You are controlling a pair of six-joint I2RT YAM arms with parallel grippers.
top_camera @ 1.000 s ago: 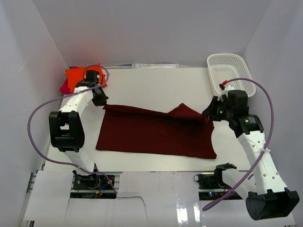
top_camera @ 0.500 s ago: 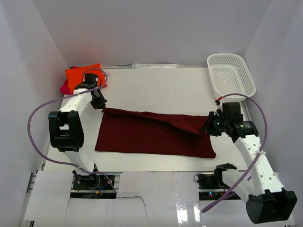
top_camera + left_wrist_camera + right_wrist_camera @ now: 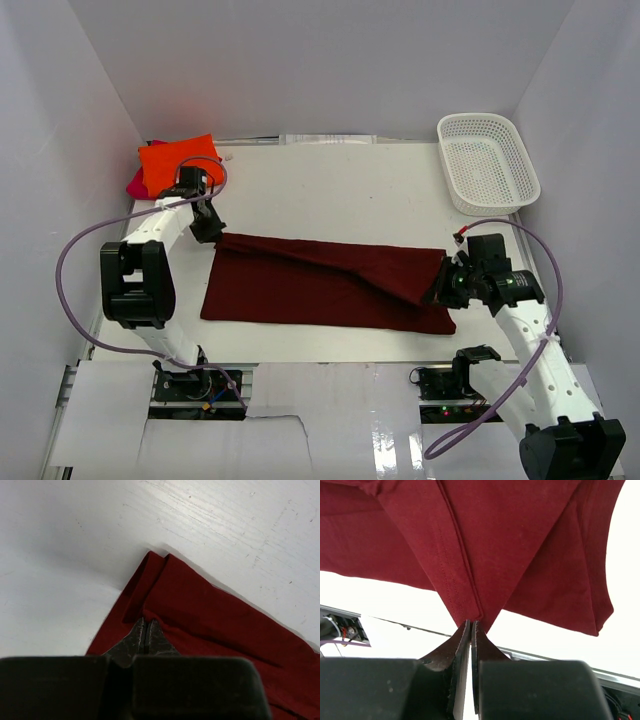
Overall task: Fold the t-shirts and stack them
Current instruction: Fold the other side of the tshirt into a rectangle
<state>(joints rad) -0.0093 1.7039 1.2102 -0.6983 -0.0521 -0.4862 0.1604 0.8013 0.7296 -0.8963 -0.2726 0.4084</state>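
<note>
A dark maroon-red t-shirt (image 3: 320, 285) lies spread across the middle of the table, partly folded over itself. My left gripper (image 3: 210, 232) is shut on its far left corner; in the left wrist view the closed tips (image 3: 145, 625) pinch the maroon cloth (image 3: 210, 615). My right gripper (image 3: 440, 287) is shut on a hemmed corner of the same shirt, held up off the table over its right side; that corner (image 3: 470, 570) hangs from the tips (image 3: 470, 624). A bright orange t-shirt (image 3: 178, 160) lies folded at the back left on a magenta-pink one (image 3: 135, 184).
A white mesh basket (image 3: 487, 160) stands at the back right corner. White walls close in the table (image 3: 340, 190) on three sides. The table's near edge (image 3: 545, 655) shows under the right gripper.
My right gripper has carried its shirt corner toward the near edge, drawing the top layer over the lower one. The left gripper has moved slightly nearer with its corner.
</note>
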